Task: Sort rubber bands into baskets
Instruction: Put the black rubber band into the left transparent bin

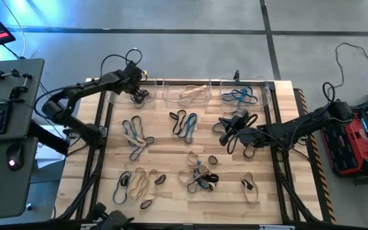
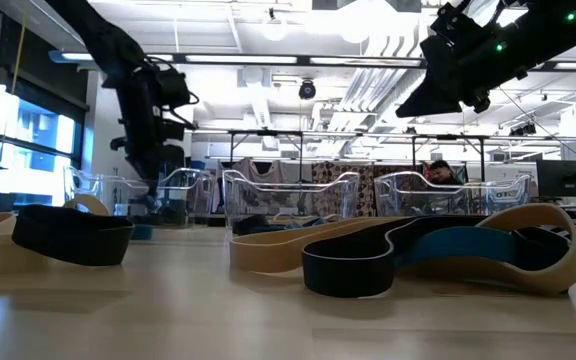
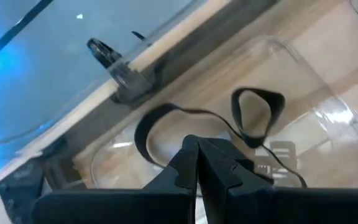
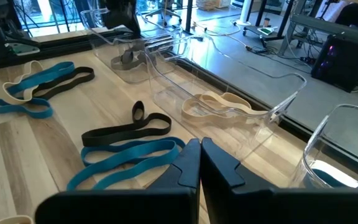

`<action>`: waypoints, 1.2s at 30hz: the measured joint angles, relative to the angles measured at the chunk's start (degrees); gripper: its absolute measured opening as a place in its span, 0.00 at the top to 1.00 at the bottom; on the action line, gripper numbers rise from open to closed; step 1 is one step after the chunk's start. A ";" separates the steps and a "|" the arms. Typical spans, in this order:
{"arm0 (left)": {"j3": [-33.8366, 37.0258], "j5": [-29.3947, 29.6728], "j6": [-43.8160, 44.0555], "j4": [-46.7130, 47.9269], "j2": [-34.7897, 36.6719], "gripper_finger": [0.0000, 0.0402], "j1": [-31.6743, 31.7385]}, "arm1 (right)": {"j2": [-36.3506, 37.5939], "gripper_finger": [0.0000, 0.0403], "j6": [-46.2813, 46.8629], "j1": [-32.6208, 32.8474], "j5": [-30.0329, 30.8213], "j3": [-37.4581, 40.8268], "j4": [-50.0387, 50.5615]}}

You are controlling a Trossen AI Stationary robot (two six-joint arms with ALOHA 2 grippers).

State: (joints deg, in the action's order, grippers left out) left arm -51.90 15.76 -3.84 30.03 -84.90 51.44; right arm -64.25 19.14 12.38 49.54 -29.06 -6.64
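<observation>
Three clear baskets stand along the table's far edge. The left basket (image 1: 121,96) holds black rubber bands, the middle basket (image 1: 187,92) tan ones (image 4: 213,106), and the right basket (image 1: 260,94) blue ones (image 1: 238,97). My left gripper (image 1: 137,96) reaches down into the left basket (image 3: 303,81), shut on a black rubber band (image 3: 185,115). My right gripper (image 1: 225,124) hangs shut and empty above loose black and blue bands (image 4: 126,140) right of the table's middle. My left gripper comes slanting down from the table's near left and has the black rubber band at the near curve of its loop (image 3: 157,155). The fingertips themselves hide the place of contact. The band trails away from the fingers, slack, and its far loop (image 3: 257,115) lies on the basket's floor.
Loose black, tan and blue bands lie in clusters across the wooden table: left of centre (image 1: 136,131), centre (image 1: 184,124), near centre (image 1: 197,172), near left (image 1: 139,182), near right (image 1: 249,186). A black frame rail (image 3: 129,87) runs behind the baskets.
</observation>
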 joint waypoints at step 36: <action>18.27 2.33 4.76 -32.36 27.42 0.89 -29.29 | 0.02 0.96 -0.42 0.21 -15.52 -0.21 -1.35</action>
State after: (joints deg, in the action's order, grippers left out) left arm -33.63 18.09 0.92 -2.33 -57.48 22.15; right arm -64.23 18.71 12.60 34.02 -29.27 -7.99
